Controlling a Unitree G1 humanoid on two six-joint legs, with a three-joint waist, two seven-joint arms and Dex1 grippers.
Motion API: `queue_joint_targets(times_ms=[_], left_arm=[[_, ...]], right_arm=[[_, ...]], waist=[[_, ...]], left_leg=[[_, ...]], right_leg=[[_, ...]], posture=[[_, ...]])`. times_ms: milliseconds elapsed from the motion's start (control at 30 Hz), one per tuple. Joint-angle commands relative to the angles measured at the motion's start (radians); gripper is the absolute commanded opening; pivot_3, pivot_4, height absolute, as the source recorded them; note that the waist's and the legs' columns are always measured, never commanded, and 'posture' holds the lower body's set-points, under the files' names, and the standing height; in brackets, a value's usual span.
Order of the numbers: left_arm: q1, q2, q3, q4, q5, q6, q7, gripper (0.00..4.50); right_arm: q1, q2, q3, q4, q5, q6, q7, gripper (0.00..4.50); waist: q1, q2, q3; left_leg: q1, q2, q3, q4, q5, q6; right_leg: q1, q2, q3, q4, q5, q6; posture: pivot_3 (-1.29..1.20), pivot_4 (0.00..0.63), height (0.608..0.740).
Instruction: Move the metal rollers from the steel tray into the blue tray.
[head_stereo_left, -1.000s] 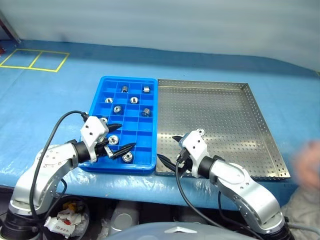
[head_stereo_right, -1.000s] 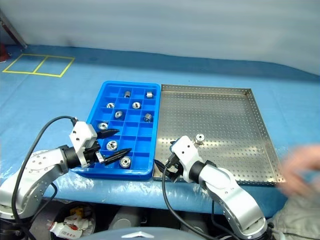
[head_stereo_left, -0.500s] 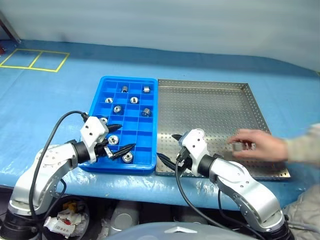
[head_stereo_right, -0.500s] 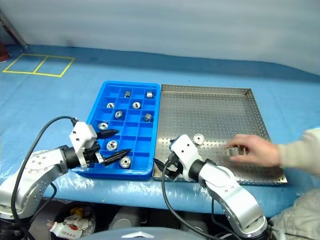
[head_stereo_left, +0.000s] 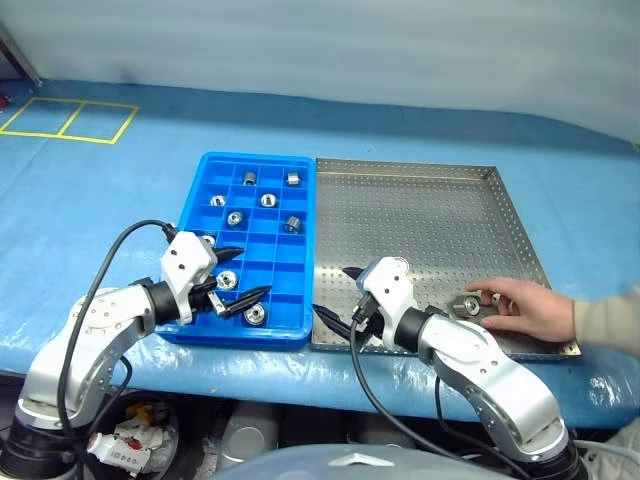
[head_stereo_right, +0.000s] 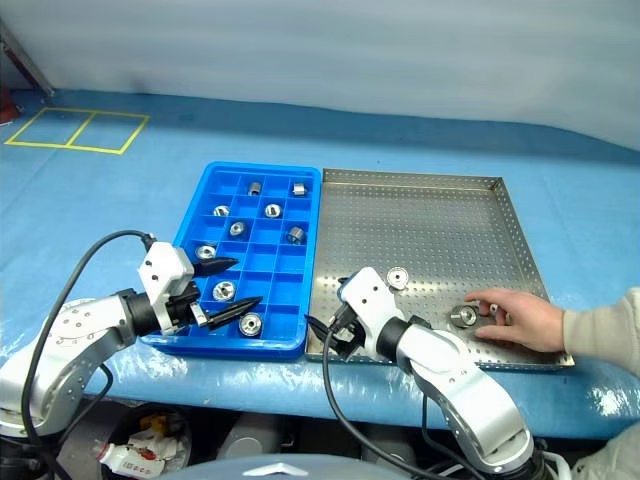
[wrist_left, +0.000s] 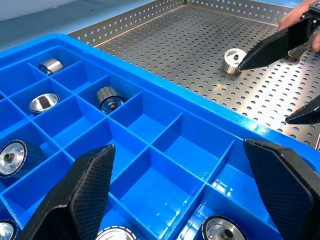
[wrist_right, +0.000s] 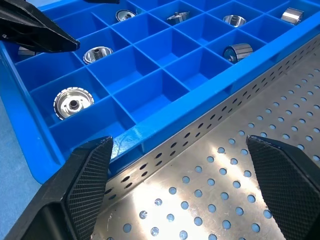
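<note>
Both grippers are spread wide and holding nothing. Left gripper (head_stereo_right: 222, 283) hangs over the near end of the blue tray (head_stereo_right: 202, 343), with a metal roller (head_stereo_right: 225, 291) between its fingers down in a compartment, not touched. Right gripper (head_stereo_right: 327, 304) sits over the steel tray (head_stereo_right: 430, 215) at its near corner by the blue one. Other metal rollers (head_stereo_right: 273, 211) lie scattered across the blue compartments, two more (head_stereo_right: 397, 278) on the steel floor. A person's hand (head_stereo_right: 520, 320) rests in the steel tray, fingertips at one roller (head_stereo_right: 463, 316).
</note>
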Motion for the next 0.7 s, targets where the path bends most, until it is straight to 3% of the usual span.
queue_joint_targets(times_ms=[33,467,700], left_arm=[[-0.021,-0.006,0.006,-0.011,-0.017,-0.012,0.004,4.47],[-0.124,-0.075,-0.027,0.065,0.035,-0.075,0.063,4.47],[-0.25,-0.188,-0.084,0.184,0.122,-0.147,0.168,4.47]], right_arm=[[-0.006,-0.002,-0.021,-0.034,0.008,-0.003,0.0,4.5],[0.03,0.015,-0.129,-0.073,0.023,-0.01,-0.039,4.5],[0.07,0.079,-0.236,-0.096,-0.006,-0.013,-0.149,4.5]], waist=[[0.0,0.0,0.0],[-0.003,0.0,0.0],[-0.006,-0.001,0.0]], left_leg=[[0.0,0.0,0.0,0.0,0.0,0.0],[0.0,0.0,0.0,0.0,0.0,0.0],[-0.001,-0.001,0.001,0.001,0.0,0.0]], right_leg=[[0.0,0.0,0.0,0.0,0.0,0.0],[0.001,0.0,0.0,0.0,0.0,0.0],[0.003,0.001,0.0,0.001,0.0,0.001]], posture=[[0.21,0.15,0.74],[0.16,0.15,0.74],[0.1,0.15,0.74]])
